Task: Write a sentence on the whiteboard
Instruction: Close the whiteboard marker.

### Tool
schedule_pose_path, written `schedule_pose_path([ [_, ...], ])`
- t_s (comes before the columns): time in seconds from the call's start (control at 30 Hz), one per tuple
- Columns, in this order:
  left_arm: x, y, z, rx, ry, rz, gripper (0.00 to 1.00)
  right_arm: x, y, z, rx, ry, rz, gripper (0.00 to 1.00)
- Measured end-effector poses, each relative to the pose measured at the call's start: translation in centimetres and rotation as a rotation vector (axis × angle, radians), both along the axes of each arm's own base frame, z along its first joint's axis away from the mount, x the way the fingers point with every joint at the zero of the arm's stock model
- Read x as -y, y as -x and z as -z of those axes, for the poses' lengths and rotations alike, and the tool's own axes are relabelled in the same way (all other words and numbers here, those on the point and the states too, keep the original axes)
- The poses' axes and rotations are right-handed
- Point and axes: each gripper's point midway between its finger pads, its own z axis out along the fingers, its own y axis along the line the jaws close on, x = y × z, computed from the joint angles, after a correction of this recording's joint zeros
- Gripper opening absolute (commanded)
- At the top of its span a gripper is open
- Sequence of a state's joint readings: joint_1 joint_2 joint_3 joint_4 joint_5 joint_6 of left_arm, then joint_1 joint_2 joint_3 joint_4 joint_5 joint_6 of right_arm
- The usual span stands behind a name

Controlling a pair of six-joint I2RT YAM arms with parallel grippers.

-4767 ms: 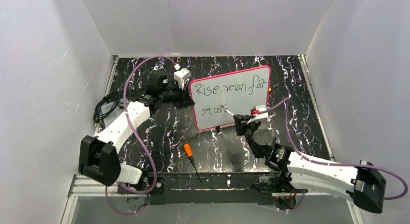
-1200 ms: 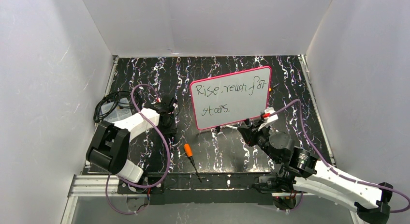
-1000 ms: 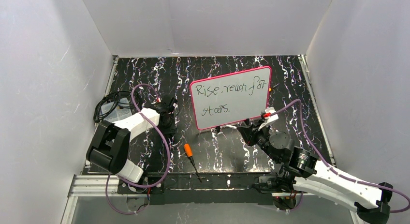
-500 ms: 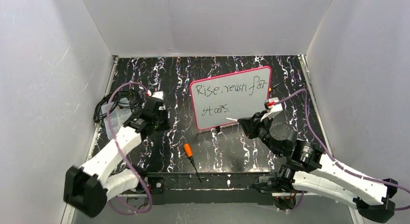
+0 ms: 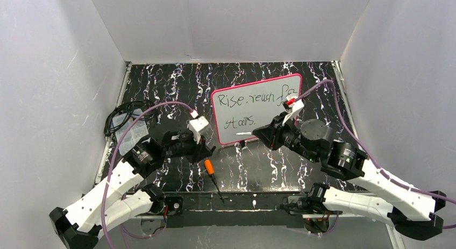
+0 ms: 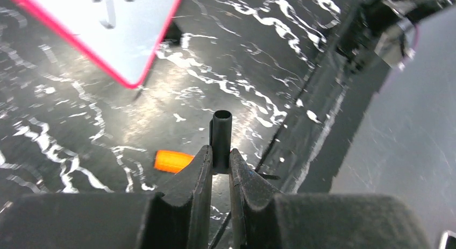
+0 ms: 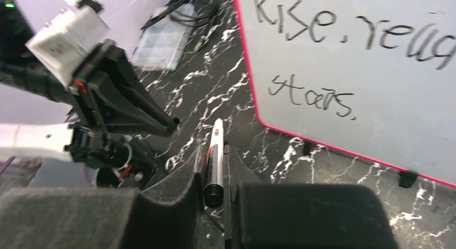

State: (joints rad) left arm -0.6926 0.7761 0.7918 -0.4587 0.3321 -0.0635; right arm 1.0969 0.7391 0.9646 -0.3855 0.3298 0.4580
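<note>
At the far left of the counter (image 5: 177, 87), beside a tangle of black cables (image 5: 119, 115), sits a clear box (image 5: 132, 136) with small compartments; what lies in them is too faint to make out. Right of it the left gripper (image 5: 208, 150) is closed on a short black cap (image 6: 221, 132), whose open end sticks out past the fingertips. Just beneath it on the counter lies a screwdriver (image 5: 209, 166) with an orange handle. In the left wrist view the gripper's finger hides one end of that handle and most of the dark shaft. Only one lower corner of the whiteboard (image 5: 269, 120) shows in that view, apart from the cap. The whiteboard stands on small black feet at the middle of the counter, its pink frame just right of the left gripper. The sentence (image 5: 242, 100) runs across it in two thin black lines. From above, the right arm's wrist covers the end of the upper line, and the right wrist view cuts that line off at its top and right edges, leaving "stars." whole. The right gripper (image 5: 259, 133) hangs in front of the board's lower edge, clamped on a white marker (image 7: 216, 152). The marker's tip points near the board's lower left corner, clear of the writing surface.
</note>
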Motion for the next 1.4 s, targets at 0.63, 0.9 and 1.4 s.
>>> schedule_pose_path([
  [0.63,3.9,7.3,-0.3,-0.053,0.103,0.392,0.0,-3.8,5.2,0.7,-0.229,0.037,-0.303,0.01],
  [0.9,3.9,7.8,-0.6,-0.047,0.115,0.413,0.0,-3.8,6.1,0.9,-0.269,0.03,-0.337,0.01],
  [1.4,4.0,8.3,-0.7,-0.049,0.124,0.435,0.0,-3.6,6.7,1.5,-0.298,0.05,-0.352,0.01],
])
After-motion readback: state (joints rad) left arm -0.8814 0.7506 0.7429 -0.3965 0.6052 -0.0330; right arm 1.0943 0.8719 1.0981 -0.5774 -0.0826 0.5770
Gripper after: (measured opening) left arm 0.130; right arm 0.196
